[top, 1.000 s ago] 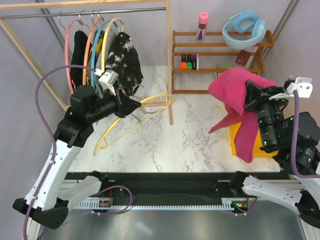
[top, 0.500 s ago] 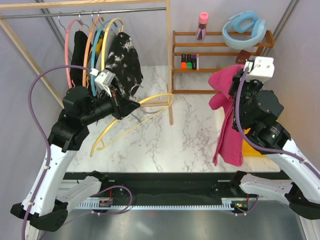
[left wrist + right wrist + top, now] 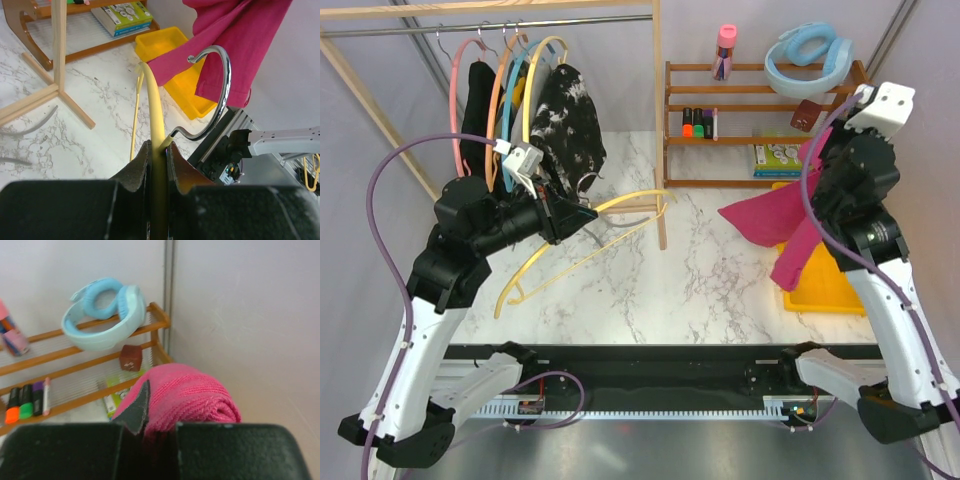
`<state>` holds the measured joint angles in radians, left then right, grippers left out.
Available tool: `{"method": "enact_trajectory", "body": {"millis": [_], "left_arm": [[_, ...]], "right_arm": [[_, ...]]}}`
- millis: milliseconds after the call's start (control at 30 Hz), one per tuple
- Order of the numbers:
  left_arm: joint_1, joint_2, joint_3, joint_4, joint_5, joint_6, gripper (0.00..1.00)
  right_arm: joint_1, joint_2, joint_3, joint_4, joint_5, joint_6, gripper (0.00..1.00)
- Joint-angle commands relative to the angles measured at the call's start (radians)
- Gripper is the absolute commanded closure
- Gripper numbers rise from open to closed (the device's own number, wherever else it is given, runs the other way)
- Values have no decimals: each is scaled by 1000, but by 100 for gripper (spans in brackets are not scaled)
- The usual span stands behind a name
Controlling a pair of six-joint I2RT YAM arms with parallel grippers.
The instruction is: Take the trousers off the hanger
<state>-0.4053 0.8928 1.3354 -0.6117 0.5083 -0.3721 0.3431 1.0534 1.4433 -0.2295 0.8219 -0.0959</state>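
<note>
So the job isn't quite done here. The left pincer (image 3: 157,150) is clenched tight on one arm of the yellow hanger (image 3: 590,245), and the wrist view shows the plastic squeezed right between the fingers with the metal hook (image 3: 220,85) sticking out ahead of it. The hanger is bare, with nothing draped over it, and it's held tilted above the left half of the table (image 3: 700,260), hook end close to the fingertips. My guess is it's kept out there so it stays steady and out of the fabric's way.

The trousers (image 3: 760,215) are over on the right, well apart from the hanger. The right pincer (image 3: 155,415) is grasping them, with a bunched fold of pink cloth pinched between its fingers. That arm is raised up by the wooden shelf (image 3: 760,110), so the cloth hangs free: one part trails left over the table and another drops down above the yellow tray (image 3: 825,290). I can't tell if any of it actually touches the table.

The tray looks like the drop spot to me, so lowering and letting go seems like what's left. One thing to watch is a trailing leg catching on the shelf
</note>
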Motion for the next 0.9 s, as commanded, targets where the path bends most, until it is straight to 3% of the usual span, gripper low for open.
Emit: {"method": "enact_trajectory", "body": {"millis": [0, 67, 200, 433, 867], "left_arm": [[3, -15, 48, 13, 27, 18, 98], [2, -17, 50, 12, 32, 21, 98], [2, -8, 64, 7, 38, 27, 98], [3, 8, 87, 7, 38, 33, 98], [3, 2, 91, 4, 59, 24, 98]], "right_arm": [[-263, 57, 140, -8, -312, 168, 100], [-420, 88, 167, -22, -468, 226, 100], [-573, 125, 203, -24, -635, 381, 100], [-598, 152, 197, 4, -695, 429, 100], [-651, 30, -130, 104, -731, 525, 100]]}}
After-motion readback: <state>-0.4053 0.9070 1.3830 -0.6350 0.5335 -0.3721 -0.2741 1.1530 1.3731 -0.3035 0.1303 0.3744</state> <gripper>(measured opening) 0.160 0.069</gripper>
